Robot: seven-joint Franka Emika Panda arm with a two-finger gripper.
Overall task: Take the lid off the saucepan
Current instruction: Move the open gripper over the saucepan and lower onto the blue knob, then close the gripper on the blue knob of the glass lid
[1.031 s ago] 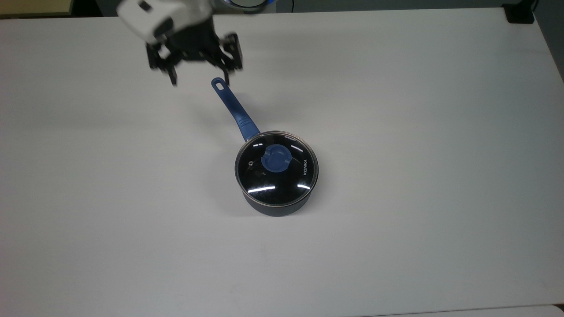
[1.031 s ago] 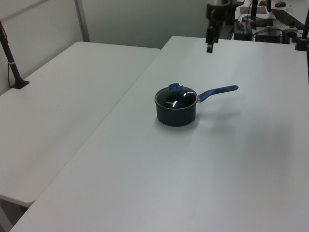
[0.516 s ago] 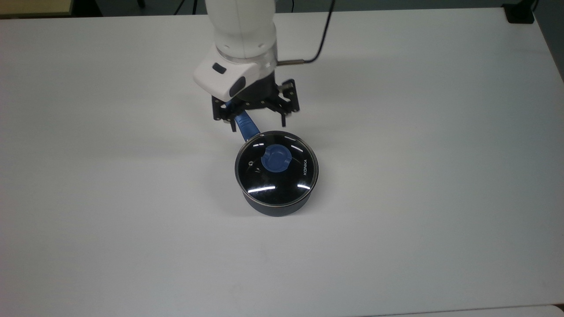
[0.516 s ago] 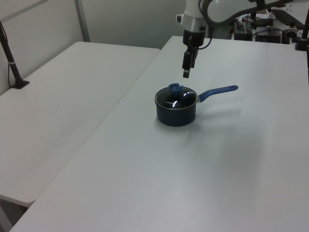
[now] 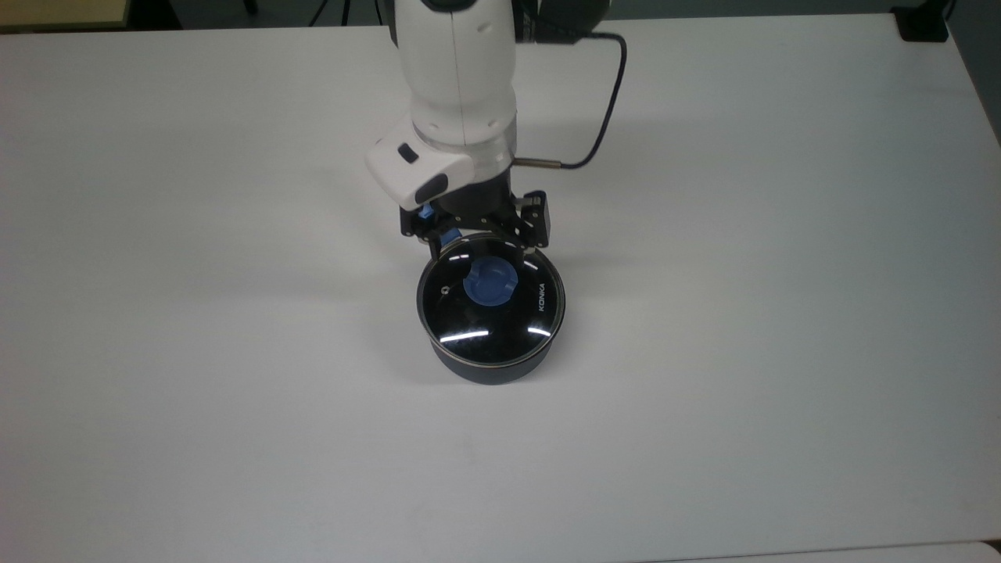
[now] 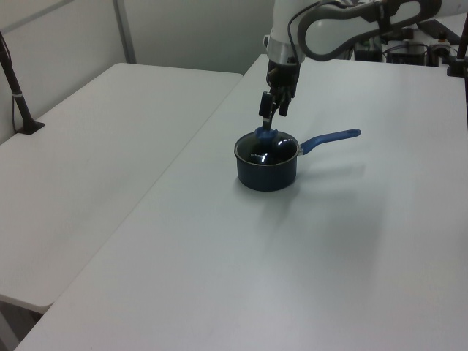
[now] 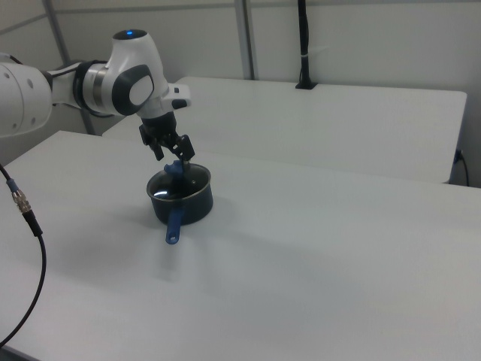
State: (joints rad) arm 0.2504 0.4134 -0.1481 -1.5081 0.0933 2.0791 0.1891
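Hovering hand point(image 5: 478, 241) — lid point(image 5: 491, 299) just below

White arm point(image 7: 113, 83), jaws above lidded saucepan point(image 7: 183, 201), white table point(image 7: 316, 256)

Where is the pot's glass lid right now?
The lid sits closed on the saucepan near the middle of the white table in the top view, with the claw hovering over its far edge.
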